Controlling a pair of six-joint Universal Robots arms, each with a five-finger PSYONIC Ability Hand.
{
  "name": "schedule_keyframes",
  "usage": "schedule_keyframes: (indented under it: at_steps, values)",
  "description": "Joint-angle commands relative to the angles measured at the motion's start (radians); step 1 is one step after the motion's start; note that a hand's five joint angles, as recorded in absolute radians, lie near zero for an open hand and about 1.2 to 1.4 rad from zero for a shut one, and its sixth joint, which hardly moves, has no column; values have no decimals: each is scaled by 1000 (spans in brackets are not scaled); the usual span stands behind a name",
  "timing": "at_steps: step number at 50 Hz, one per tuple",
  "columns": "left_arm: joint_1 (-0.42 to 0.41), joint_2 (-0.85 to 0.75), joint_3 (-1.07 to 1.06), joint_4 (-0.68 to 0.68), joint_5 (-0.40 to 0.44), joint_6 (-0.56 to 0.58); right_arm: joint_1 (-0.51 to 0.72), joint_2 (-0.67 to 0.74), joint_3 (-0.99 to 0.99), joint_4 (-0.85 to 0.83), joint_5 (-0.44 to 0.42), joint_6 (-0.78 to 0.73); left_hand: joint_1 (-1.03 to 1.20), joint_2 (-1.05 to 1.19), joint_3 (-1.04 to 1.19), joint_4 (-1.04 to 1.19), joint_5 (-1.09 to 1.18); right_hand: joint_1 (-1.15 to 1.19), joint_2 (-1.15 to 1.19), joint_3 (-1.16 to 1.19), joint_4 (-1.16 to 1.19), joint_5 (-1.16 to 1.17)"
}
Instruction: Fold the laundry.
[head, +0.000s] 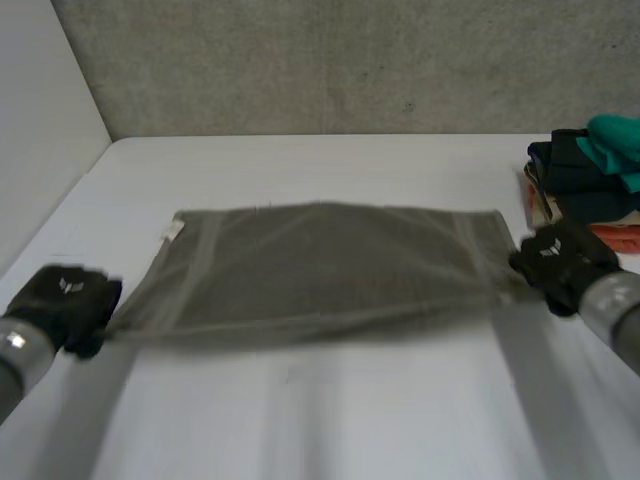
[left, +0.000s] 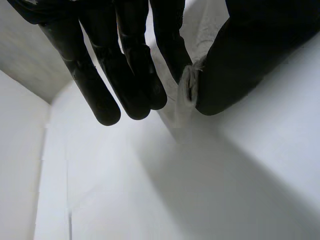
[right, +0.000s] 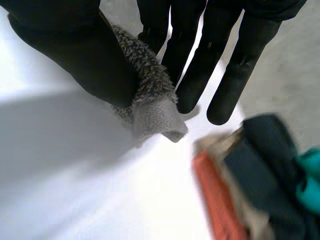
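A grey towel (head: 330, 265) is stretched out flat between my two hands, lifted a little over the white table (head: 320, 410). My left hand (head: 70, 300) pinches the towel's near left corner; the left wrist view shows that cloth corner (left: 187, 90) squeezed between thumb and fingers (left: 135, 75). My right hand (head: 560, 262) grips the near right corner. From the right wrist, the grey terry corner (right: 152, 102) sits pinched between thumb and fingers (right: 200, 60), its hem sticking out past them.
A pile of folded laundry (head: 590, 175) in dark, teal and orange-red lies at the table's right edge, just behind my right hand. Walls close the table at the left and back.
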Motion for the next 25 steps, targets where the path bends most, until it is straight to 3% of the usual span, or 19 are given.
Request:
schedule_keyframes:
  at_steps: [1, 6, 10, 13, 17, 25]
  values:
    - [77, 148, -48, -198, 47, 214, -28, -96, 28, 214, -6, -52, 240, 197, 203, 196, 251, 295, 229, 205, 199, 210]
    - [60, 77, -8, -8, 145, 136, -19, -30, 27, 44, -1, -34, 240, 197, 203, 196, 251, 295, 229, 205, 199, 210]
    - [-46, -53, 83, 173, 145, 6, -16, 62, 22, -130, 20, -14, 240, 197, 203, 196, 251, 295, 229, 205, 199, 210]
    - [-107, -163, 172, 273, 87, -69, -16, 123, 13, -240, 46, 17, 240, 197, 203, 196, 251, 295, 229, 205, 199, 210]
    - [-139, -292, 287, 338, -19, -71, -14, 172, 4, -357, 72, 29, 240, 197, 203, 196, 251, 295, 229, 205, 199, 210]
    - [-236, -510, 501, 336, -94, -60, 15, 227, 2, -518, 82, 29, 240, 197, 203, 196, 251, 295, 229, 205, 199, 210]
